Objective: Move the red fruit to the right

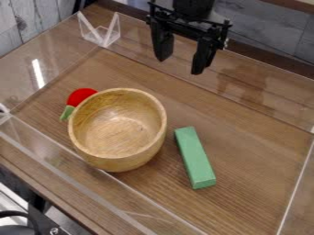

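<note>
Red fruit (81, 96) near the table's (252, 110) left edge, mostly hidden behind wooden bowl (117, 128); end effector (181, 55) top cropped.

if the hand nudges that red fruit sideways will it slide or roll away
The red fruit looks small and rounded, so it would probably roll rather than slide. It sits tight against the wooden bowl, which hides part of it and may block a push that way. The smooth, shiny table likely offers little grip.
</note>
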You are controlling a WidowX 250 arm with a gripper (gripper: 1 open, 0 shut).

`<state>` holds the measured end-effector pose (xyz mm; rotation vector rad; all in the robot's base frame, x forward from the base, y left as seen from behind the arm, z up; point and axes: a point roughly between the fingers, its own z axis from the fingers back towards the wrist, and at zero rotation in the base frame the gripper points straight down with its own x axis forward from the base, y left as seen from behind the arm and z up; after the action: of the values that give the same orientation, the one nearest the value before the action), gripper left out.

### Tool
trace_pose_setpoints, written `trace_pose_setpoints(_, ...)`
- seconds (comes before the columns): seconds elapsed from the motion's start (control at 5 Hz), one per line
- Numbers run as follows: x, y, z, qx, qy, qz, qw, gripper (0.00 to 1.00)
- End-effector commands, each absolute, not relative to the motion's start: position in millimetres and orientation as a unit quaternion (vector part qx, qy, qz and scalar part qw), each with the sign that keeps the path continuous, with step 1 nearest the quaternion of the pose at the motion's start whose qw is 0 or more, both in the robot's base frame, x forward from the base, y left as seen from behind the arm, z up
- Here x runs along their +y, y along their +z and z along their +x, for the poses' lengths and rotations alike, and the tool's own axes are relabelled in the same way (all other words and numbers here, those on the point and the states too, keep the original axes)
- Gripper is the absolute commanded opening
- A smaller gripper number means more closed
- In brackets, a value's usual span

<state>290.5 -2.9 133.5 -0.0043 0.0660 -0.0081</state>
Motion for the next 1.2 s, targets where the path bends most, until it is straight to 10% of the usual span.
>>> trace_pose_setpoints(0.0, 3.0, 110.0, 282.0, 0.045, -0.013, -0.002, 0.999, 1.0)
trace_pose_setpoints(0.4, 81.4, 128.4, 243.3, 0.017, 0.016, 0.01, 1.0, 1.0)
trace_pose_setpoints(1.0, 143.0, 98.9, 234.9, -0.013, 0.096, 0.016, 0.995, 1.0)
